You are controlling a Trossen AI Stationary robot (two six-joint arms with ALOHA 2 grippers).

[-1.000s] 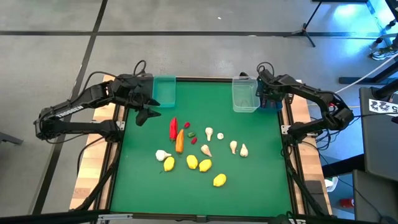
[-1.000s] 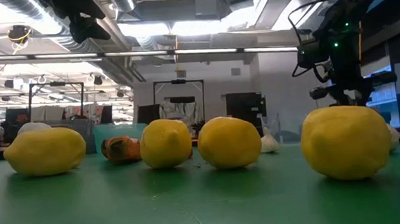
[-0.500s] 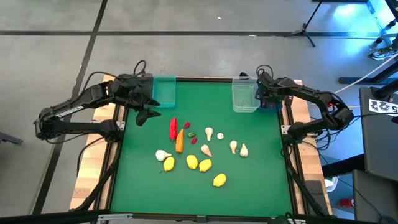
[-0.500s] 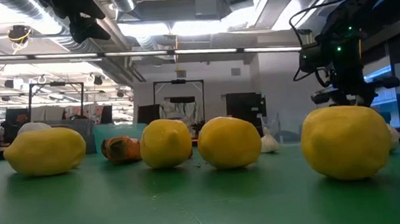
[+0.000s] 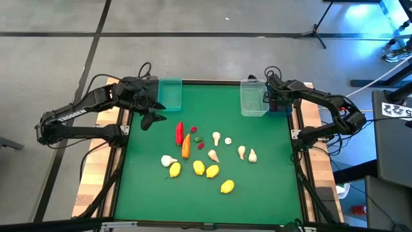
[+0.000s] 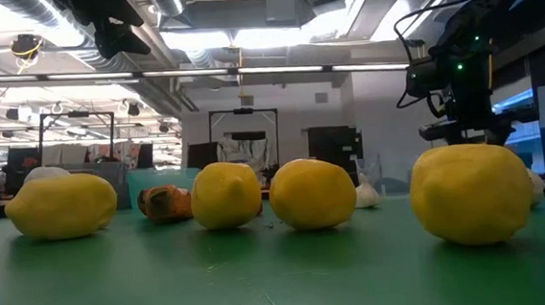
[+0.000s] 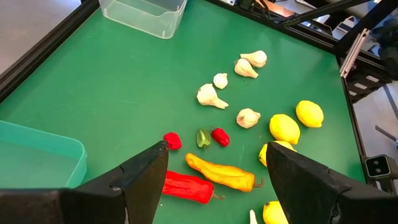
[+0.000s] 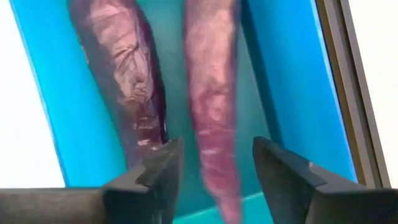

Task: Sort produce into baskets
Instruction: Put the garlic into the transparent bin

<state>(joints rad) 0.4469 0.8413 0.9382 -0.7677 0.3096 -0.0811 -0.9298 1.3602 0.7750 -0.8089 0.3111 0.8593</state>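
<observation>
My right gripper [image 8: 217, 149] is open above the blue bin [image 8: 280, 81] at the table's far right [image 5: 283, 103]. Two dark purple eggplants [image 8: 118, 74] [image 8: 211, 93] lie lengthwise on the bin's floor, and the fingers stand apart above one of them. My left gripper [image 5: 151, 117] is open and empty beside the teal bin [image 5: 170, 93], raised above the table. The red pepper [image 5: 179, 133], orange pepper [image 5: 186, 146], lemons [image 5: 198, 168], garlic bulbs [image 5: 217, 138] and small red berries [image 5: 200, 145] lie on the green mat.
A clear bin [image 5: 253, 100] stands next to the blue bin at the far edge. The dark bin is hidden under the left arm or out of view. A small green piece [image 5: 198, 138] lies among the berries. Bare mat shows at the near edge and far middle.
</observation>
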